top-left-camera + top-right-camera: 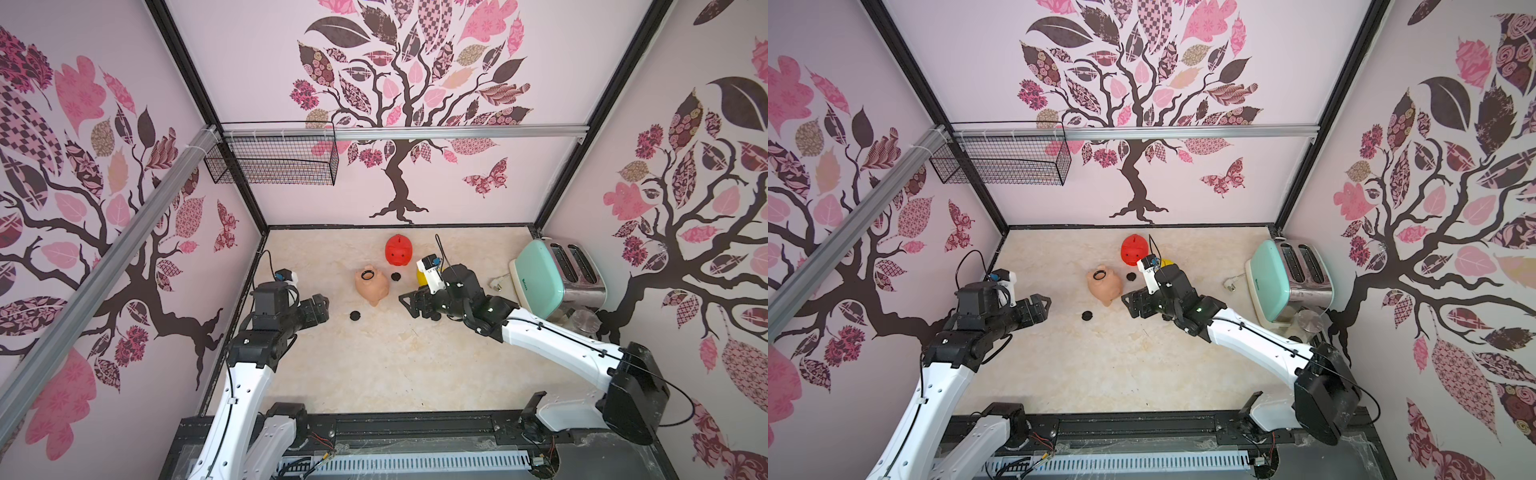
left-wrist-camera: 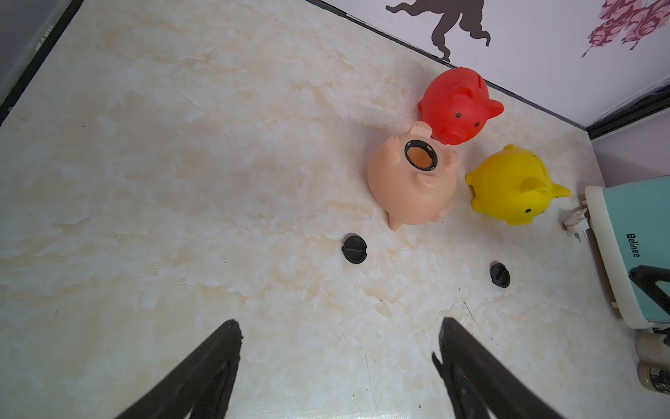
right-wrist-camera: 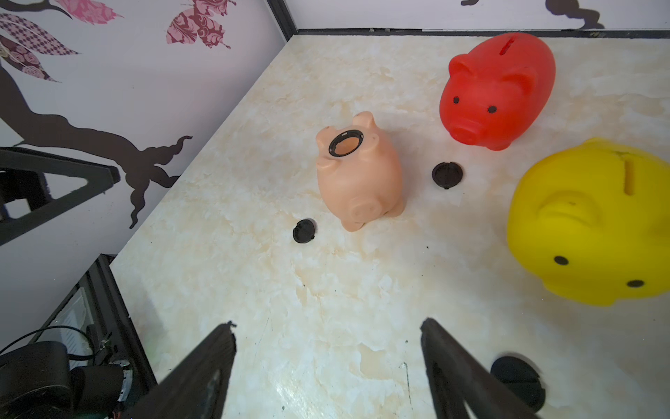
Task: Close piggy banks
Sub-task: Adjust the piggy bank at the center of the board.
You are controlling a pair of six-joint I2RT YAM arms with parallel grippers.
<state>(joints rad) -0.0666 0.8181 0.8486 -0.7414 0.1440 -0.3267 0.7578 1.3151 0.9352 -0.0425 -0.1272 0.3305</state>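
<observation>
Gaping wide, left and right jaws empty.

Pigs, three: peach pig (image 1: 372, 286), red pig (image 1: 399, 250), yellow pig (image 2: 515, 185). Plugs, three: plug a (image 1: 354, 316) and plug b (image 1: 395, 276), mid-frame on the worktop (image 1: 374, 365); plug c (image 3: 516, 381) shows in both wrist views. Toaster (image 1: 540, 270), one, right of frame. Basket (image 1: 274, 160), one, upper left. End effectors, two: left end effector (image 2: 340, 323), right end effector (image 3: 327, 323).
</observation>
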